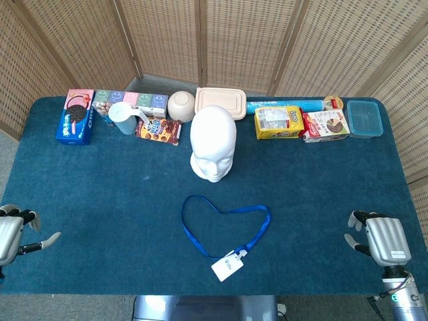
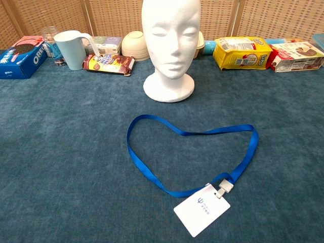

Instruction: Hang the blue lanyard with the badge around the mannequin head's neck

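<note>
Left hand (image 1: 15, 234) is seen at the near left table edge, fingers apart, nothing held. The blue lanyard (image 1: 224, 227) lies flat in an open loop on the blue cloth (image 1: 120, 194), just in front of the upright mannequin head (image 1: 212, 144); the badge (image 1: 227, 266) is clipped at the loop's near end. Strap is judged light, limp and thin; it is best lifted at two opposite sides to keep the loop open. Right hand (image 1: 378, 237) is at the near right edge, fingers spread, empty.
</note>
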Controlling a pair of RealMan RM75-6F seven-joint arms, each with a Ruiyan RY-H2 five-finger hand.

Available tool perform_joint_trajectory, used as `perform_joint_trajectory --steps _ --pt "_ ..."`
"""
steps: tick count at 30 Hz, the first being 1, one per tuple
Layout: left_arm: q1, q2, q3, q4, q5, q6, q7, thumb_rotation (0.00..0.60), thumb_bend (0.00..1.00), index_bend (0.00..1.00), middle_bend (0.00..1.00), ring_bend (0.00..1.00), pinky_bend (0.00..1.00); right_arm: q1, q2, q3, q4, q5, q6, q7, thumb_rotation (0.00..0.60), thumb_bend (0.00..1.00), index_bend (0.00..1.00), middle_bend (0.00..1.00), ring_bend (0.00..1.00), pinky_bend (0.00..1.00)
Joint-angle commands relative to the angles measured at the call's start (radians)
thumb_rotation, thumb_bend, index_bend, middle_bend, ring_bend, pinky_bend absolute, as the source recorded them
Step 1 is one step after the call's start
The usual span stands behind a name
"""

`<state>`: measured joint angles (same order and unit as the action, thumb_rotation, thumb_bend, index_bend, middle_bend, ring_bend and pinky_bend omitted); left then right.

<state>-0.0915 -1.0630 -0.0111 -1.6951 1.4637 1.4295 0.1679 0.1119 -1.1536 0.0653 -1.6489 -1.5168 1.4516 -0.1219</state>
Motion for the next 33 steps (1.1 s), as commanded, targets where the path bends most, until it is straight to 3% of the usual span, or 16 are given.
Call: perform_joint_trajectory --steps 1,15,21,24,29,33 --pt "-0.001 -0.001 0.001 0.001 0.002 -0.001 -0.003 0.212 0.14 0.61 0.56 0.45 0.26 0.000 -0.001 -0.002 0.001 -0.003 0.001 0.001 0.600 0.25 0.55 0.61 0.64 0.63" --pt "-0.001 0.013 -0.013 -0.001 0.024 0.032 -0.020 0.213 0.14 0.61 0.56 0.46 0.27 -0.006 0.016 -0.003 -0.026 -0.026 0.028 0.029 0.600 0.25 0.53 0.61 0.64 0.63" --pt "0.000 0.023 -0.014 -0.006 0.055 0.055 -0.022 0.232 0.14 0.61 0.56 0.49 0.44 0.012 0.038 -0.005 -0.058 -0.050 0.008 0.058 0.600 0.25 0.48 0.61 0.64 0.64" --pt "0.003 0.031 -0.013 -0.008 0.074 0.072 -0.025 0.254 0.14 0.61 0.56 0.51 0.51 0.037 0.054 -0.006 -0.078 -0.063 -0.029 0.083 0.600 0.25 0.41 0.60 0.66 0.69" --pt "0.000 0.049 -0.016 -0.018 0.096 0.085 -0.026 0.261 0.14 0.61 0.56 0.52 0.54 0.135 0.065 -0.002 -0.100 -0.101 -0.162 0.107 0.600 0.26 0.33 0.61 0.77 0.82" --pt "-0.004 0.055 -0.016 -0.025 0.099 0.081 -0.023 0.261 0.14 0.61 0.56 0.55 0.58 0.186 0.050 0.005 -0.094 -0.115 -0.219 0.100 0.600 0.27 0.30 0.69 0.87 0.88"
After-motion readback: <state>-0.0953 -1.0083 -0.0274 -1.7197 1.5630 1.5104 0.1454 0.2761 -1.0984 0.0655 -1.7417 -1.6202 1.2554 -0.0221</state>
